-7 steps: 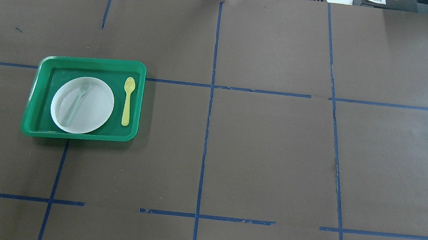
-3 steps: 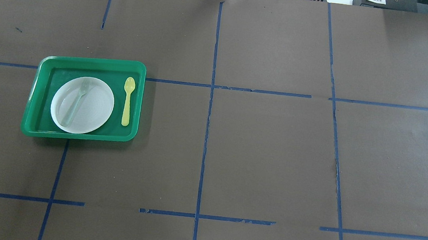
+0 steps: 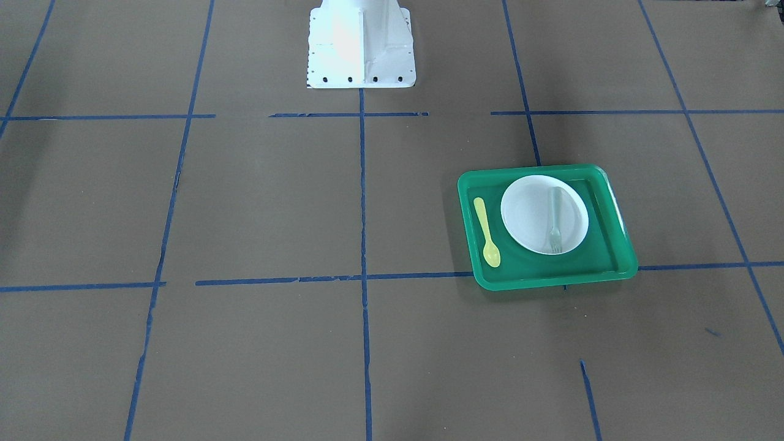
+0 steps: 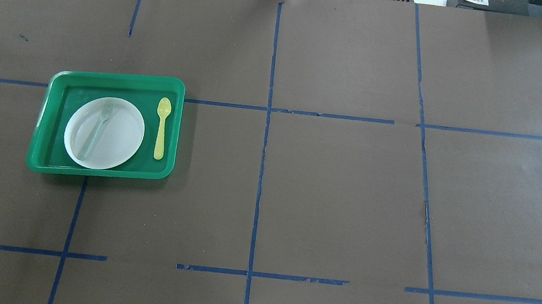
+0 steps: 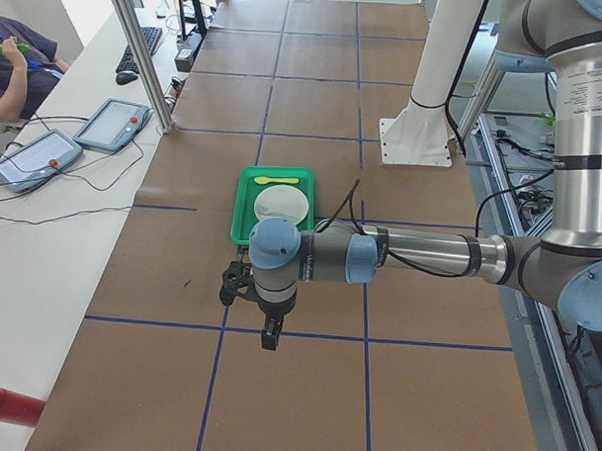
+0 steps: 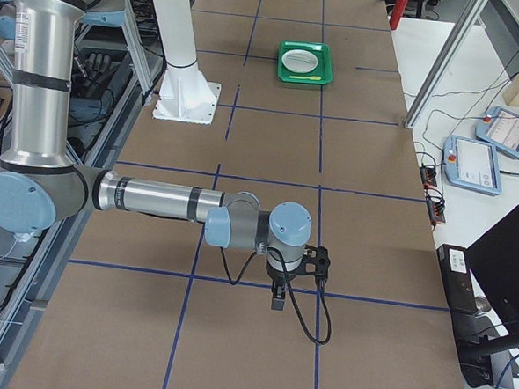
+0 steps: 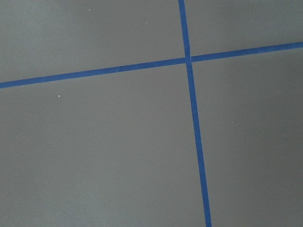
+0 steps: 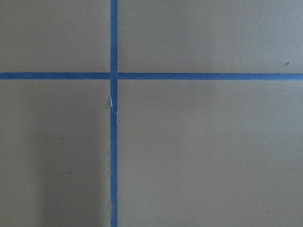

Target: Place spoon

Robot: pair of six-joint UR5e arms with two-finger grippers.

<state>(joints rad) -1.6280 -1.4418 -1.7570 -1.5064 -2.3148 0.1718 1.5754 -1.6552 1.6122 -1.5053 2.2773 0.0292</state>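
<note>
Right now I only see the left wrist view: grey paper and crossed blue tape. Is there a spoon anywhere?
Observer: Yes, a yellow spoon lies inside a green tray on the robot's left side.
Visitor: Is it on a dish?
Observer: No. It lies on the tray's floor beside a white plate, with a gap between them.
Visitor: Is the plate bare, then?
Observer: No, a pale fork lies across it.
</note>
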